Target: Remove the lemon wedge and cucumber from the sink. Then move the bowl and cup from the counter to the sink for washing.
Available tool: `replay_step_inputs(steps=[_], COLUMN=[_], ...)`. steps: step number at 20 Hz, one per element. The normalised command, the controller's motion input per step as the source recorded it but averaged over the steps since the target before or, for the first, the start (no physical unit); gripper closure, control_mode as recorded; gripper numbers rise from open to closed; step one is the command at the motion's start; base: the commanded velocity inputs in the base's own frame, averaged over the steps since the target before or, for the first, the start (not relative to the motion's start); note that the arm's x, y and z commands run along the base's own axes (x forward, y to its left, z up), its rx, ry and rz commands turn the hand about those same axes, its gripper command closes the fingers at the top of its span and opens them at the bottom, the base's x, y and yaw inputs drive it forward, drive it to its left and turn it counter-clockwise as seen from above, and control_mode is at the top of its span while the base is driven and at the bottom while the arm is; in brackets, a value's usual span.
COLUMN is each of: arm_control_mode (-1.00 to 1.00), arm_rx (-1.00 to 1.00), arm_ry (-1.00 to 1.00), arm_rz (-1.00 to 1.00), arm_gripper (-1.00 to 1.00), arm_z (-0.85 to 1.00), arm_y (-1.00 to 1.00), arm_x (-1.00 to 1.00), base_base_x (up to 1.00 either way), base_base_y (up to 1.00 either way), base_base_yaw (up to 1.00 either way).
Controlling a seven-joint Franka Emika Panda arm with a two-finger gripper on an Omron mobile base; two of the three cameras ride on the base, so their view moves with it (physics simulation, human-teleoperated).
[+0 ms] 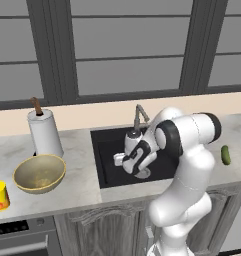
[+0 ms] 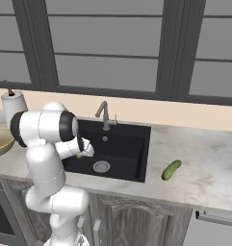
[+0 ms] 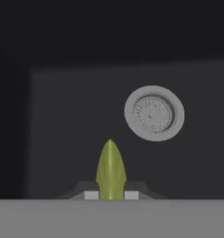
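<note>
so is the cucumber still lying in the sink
No, the cucumber lies on the counter to the right of the sink, clear of the black basin.
</note>
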Motion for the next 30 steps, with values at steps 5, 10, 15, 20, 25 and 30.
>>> replay_step_inputs(steps=[5, 10, 15, 20, 25, 30], arm_control_mode=[-1.00, -1.00, -1.00, -1.00, -1.00, -1.00], arm_rx=[0.00, 0.00, 0.00, 0.00, 0.00, 0.00], arm_ry=[0.00, 0.05, 0.03, 0.00, 0.00, 0.00], arm_rz=[0.00, 0.00, 0.00, 0.00, 0.00, 0.00], arm_gripper=[1.00, 1.00, 1.00, 1.00, 1.00, 1.00], arm_z=[0.43, 0.44, 0.41, 0.29, 0.21, 0.21], arm_y=[-0.03, -0.03, -0.02, 0.00, 0.00, 0.00], arm_x=[-0.04, -0.02, -0.11, -0.26, -0.31, -0.26], base_base_x=[0.00, 0.00, 0.00, 0.00, 0.00, 0.00], base_base_y=[0.00, 0.00, 0.00, 0.00, 0.00, 0.00], base_base_yaw=[0.00, 0.00, 0.00, 0.00, 0.00, 0.00])
